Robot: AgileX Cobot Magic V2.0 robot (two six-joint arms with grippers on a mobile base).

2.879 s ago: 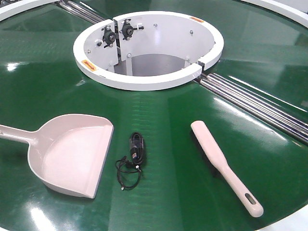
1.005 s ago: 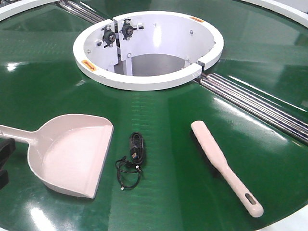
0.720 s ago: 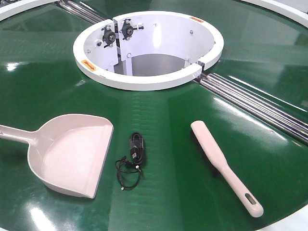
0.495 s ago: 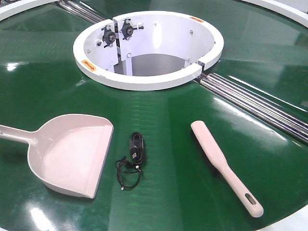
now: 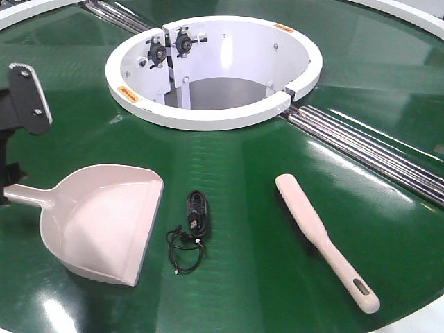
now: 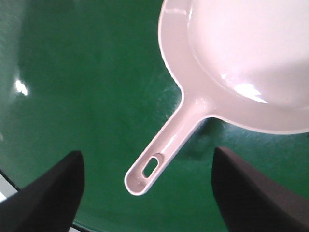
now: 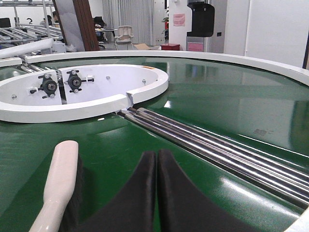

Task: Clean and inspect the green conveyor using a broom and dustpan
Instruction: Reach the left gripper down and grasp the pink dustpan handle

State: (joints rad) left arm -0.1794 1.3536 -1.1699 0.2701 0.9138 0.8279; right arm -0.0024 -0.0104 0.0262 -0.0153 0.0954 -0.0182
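The green conveyor (image 5: pixel 243 159) carries the dustpan (image 5: pixel 104 222) at left and the broom (image 5: pixel 322 236) at right, with a coiled black cable (image 5: pixel 191 229) between them. The left gripper (image 6: pixel 145 157) hovers above the dustpan handle, jaws wide apart, apparently without contact. The right gripper (image 7: pixel 157 159) sits just beside the broom, jaws pressed together and empty.

White wall (image 7: pixel 280 29), pale curtains (image 7: pixel 135 14), white chair (image 7: pixel 124 35) behind.

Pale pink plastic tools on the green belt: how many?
2. The pale pink scoop-shaped dustpan lies left of the black coiled cable; the long flat pink broom lies right of it.
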